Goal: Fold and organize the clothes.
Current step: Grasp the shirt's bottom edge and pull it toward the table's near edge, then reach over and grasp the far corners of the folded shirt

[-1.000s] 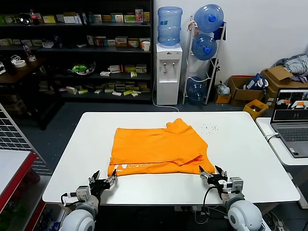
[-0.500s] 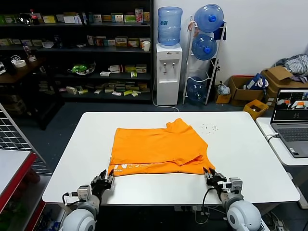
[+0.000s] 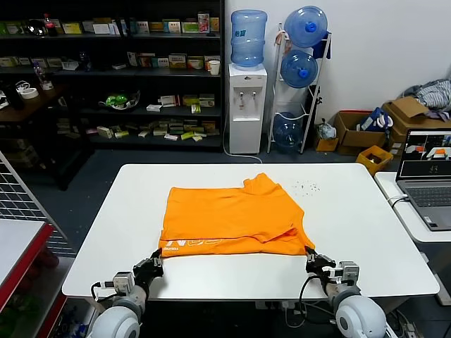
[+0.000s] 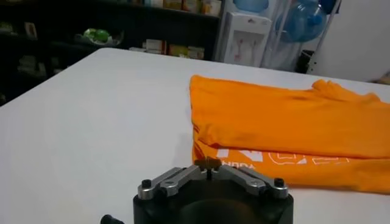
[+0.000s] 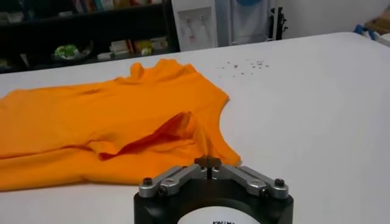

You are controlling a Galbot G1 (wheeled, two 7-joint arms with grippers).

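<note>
The bright orange T-shirt point(image 3: 232, 218) lies folded flat in the middle of the white table point(image 3: 366, 232), with white lettering along its near edge. It also shows in the left wrist view point(image 4: 292, 122) and the right wrist view point(image 5: 91, 128). My left gripper point(image 3: 153, 263) is shut on the shirt's near left corner; its closed tips show in the left wrist view point(image 4: 208, 163). My right gripper point(image 3: 313, 260) is shut on the near right corner, and shows in the right wrist view point(image 5: 208, 162).
Small specks point(image 3: 306, 187) lie on the table behind the shirt's right side. A laptop point(image 3: 428, 176) sits on a side table at the right. A wire rack point(image 3: 21, 204) stands at the left. Shelves and a water dispenser point(image 3: 246, 105) stand behind.
Both grippers have gone from open to shut and have drawn back a little toward the table's front edge. The shirt has not moved.
</note>
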